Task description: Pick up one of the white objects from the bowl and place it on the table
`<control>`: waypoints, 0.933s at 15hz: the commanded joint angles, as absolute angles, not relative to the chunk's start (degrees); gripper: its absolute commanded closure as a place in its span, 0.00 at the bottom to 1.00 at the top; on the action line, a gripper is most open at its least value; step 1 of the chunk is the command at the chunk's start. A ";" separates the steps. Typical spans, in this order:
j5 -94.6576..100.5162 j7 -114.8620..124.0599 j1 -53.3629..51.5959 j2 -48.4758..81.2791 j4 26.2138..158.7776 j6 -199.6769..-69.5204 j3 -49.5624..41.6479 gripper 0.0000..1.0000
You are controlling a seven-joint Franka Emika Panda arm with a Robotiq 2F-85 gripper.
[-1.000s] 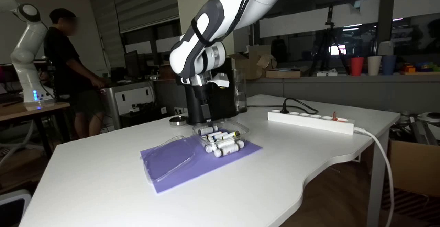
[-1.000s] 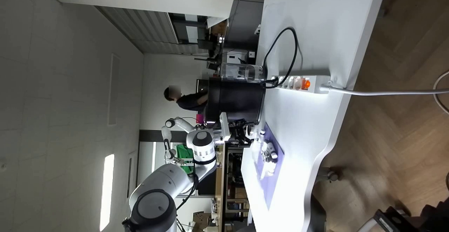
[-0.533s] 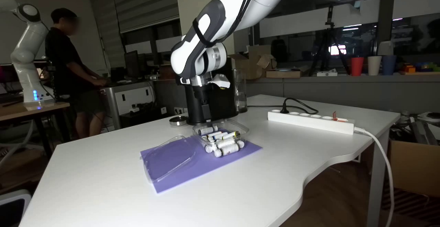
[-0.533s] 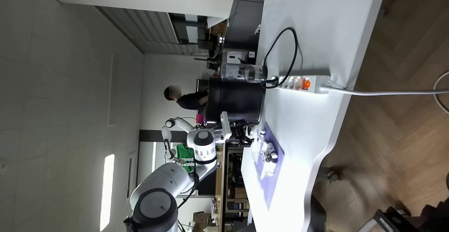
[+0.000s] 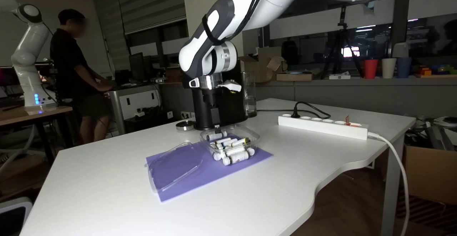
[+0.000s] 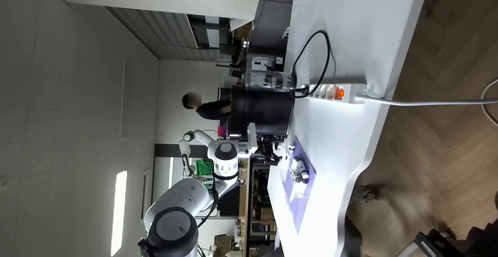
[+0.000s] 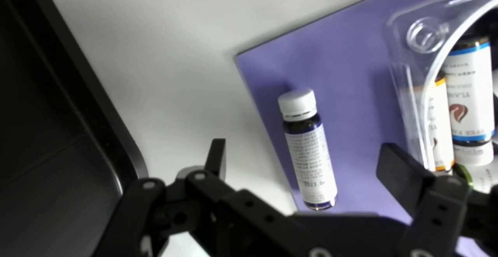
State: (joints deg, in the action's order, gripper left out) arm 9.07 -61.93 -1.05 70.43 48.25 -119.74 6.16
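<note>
Several white-labelled bottles [image 5: 237,156] with white caps lie in the clear bowl [image 5: 256,133], which stands on the purple mat. The bowl's near part also shows at the right of the wrist view [image 7: 432,78]. One separate white bottle [image 7: 311,163] with a dark neck lies on the mat outside the bowl. My gripper [image 7: 305,159] is open, its fingers on either side of this bottle with gaps on both sides. In an exterior view the gripper [image 6: 278,152] hangs low over the mat's back corner. The white table [image 5: 250,193] lies under everything.
A black appliance [image 5: 228,102] stands close behind the gripper, near its left in the wrist view [image 7: 46,152]. A clear lid [image 5: 175,168] lies on the purple mat [image 5: 210,179]. A white power strip [image 5: 321,127] with cables lies towards the back of the table.
The gripper has shifted slightly and its fingertips are a little lower. The purple mat, with the bowl, bottles and lid, has shifted very slightly. The gripper holds nothing.
</note>
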 commanded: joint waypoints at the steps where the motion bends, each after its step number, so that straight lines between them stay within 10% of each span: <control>1: 8.51 -62.81 -0.69 71.99 47.36 -120.55 6.88 0.00; 14: 8.51 -62.85 -0.91 74.33 46.39 -123.45 6.74 0.00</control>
State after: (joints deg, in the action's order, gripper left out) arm 9.01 -62.68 -1.10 72.22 48.12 -122.76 6.34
